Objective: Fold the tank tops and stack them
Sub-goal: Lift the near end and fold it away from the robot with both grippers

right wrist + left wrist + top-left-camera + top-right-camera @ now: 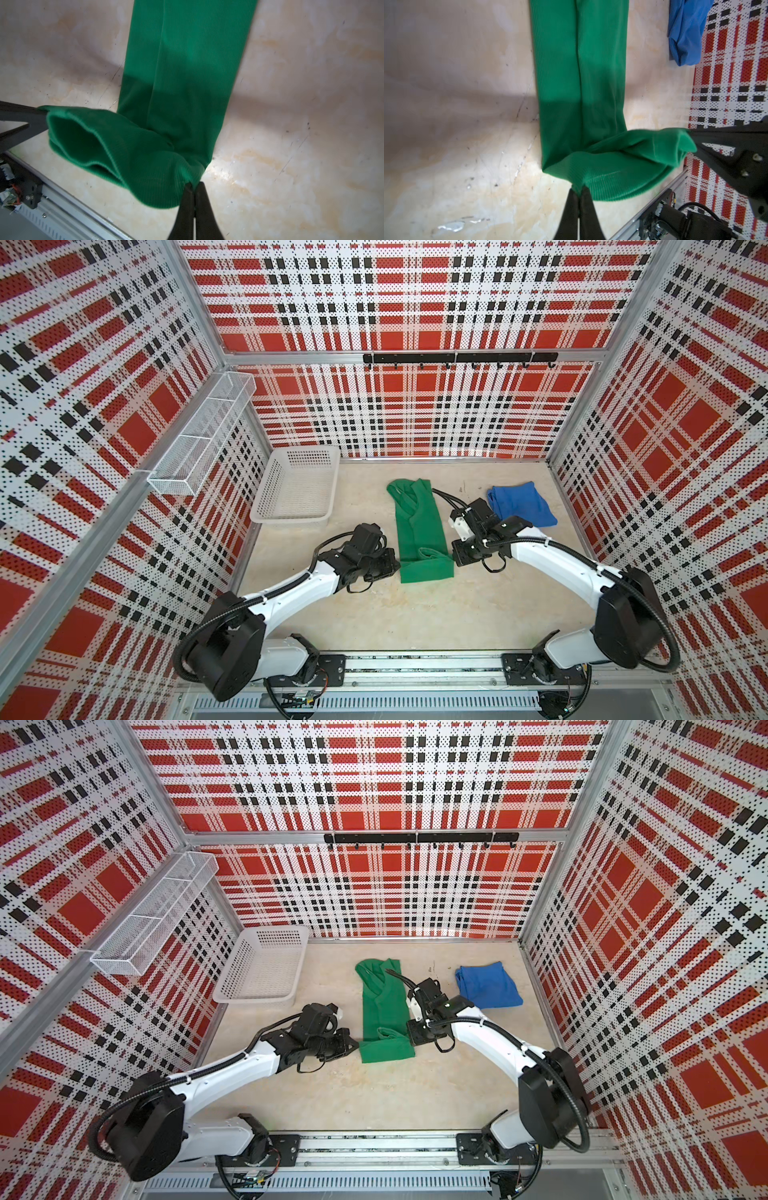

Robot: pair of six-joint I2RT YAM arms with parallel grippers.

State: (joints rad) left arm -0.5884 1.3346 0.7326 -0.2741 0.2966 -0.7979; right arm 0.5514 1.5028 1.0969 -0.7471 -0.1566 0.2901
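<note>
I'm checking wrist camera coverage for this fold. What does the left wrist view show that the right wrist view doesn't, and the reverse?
Only the left wrist view: the blue tank top, lying beside the plaid wall.

Only the right wrist view: a look straight into the open hem.

Both: the green tank top stretched along the table, its near end raised between the left gripper and the right gripper, each with jaws shut on a corner.

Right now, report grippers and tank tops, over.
Left gripper, right gripper shut on green tank top, near hem raised. Blue tank top apart, right side. White basket far left, clear.
</note>
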